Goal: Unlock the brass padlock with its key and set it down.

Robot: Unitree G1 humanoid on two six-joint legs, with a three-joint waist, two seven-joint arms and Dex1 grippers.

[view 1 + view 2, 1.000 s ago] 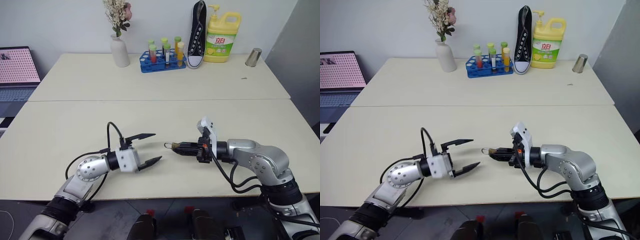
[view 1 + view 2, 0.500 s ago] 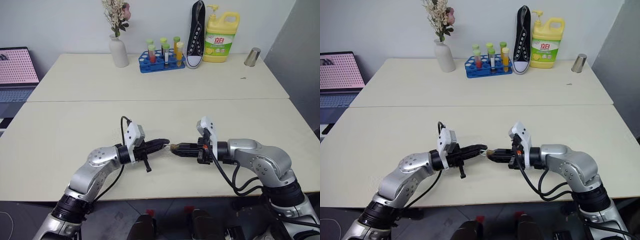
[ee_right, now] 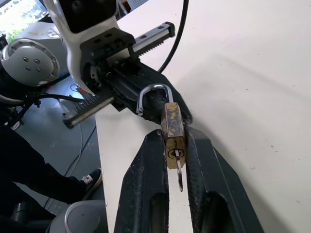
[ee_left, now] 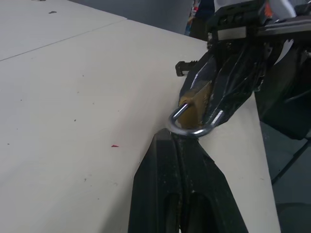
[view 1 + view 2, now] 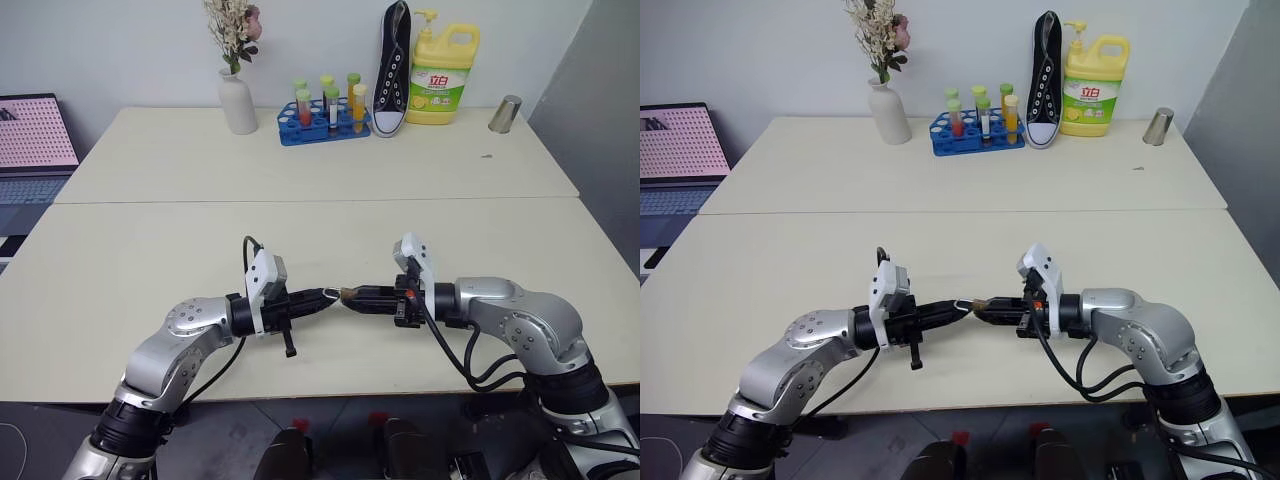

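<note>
**Meeting claw to claw over the near counter**

Holding the brass padlock (image 3: 173, 133) by its body, our right claw (image 5: 348, 296) is clamped narrow on it, pointing left just above the pale counter (image 5: 320, 170). We see the key (image 3: 179, 173) sitting in the lock's keyhole, its thin silver blade sticking back between the right claw's two fingers. The silver shackle points left toward our left claw (image 5: 330, 296), which is fully closed with its tips right at the shackle's loop; whether it pinches the loop, we cannot tell. Both claws meet near the middle of the near counter. Along the far edge stand a white vase (image 5: 239, 103), a blue test-tube rack (image 5: 322, 124), a black shoe (image 5: 393, 68) and a yellow detergent jug (image 5: 441, 75).
</note>
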